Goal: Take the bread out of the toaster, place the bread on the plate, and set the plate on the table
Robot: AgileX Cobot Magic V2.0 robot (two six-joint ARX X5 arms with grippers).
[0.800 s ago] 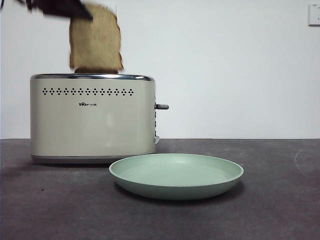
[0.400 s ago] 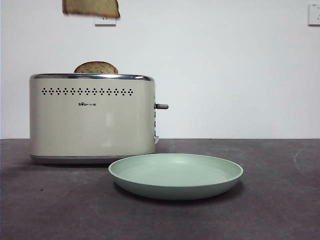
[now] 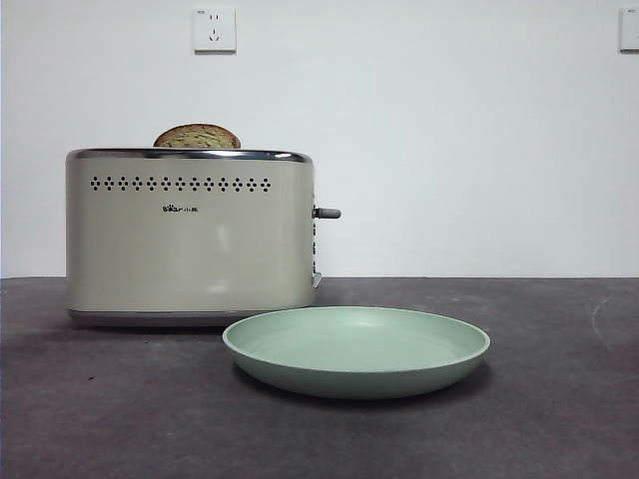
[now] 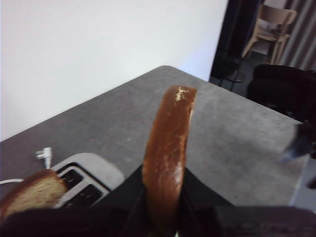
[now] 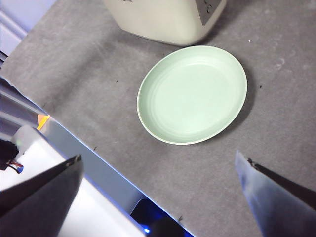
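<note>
The bread [image 4: 168, 158] stands edge-on in the left wrist view, its brown crust facing the camera, pinched at its lower end between the two black fingers of the left gripper [image 4: 160, 212], which are closed tight against its faces; it hangs in the air high above the toaster [image 3: 190, 239] and is out of the front view altogether. Below it in that wrist view the toaster's dark slots show, with a second slice [image 4: 29, 193], speckled, standing up out of one of them; in the front view the same slice's domed top pokes above the chrome rim. The cream-beige toaster stands on the dark grey counter [image 3: 539, 419] with its grey side lever [image 3: 326, 213] pointing toward the pale mint-green plate [image 3: 356, 351], which lies flat on the counter just in front of the toaster's lever-side corner, with nothing on it. The right gripper [image 5: 158, 192] hovers off to the side of the plate, its fingers spread wide apart and holding nothing. On the white wall behind the toaster is a white wall socket [image 3: 214, 29]
</note>
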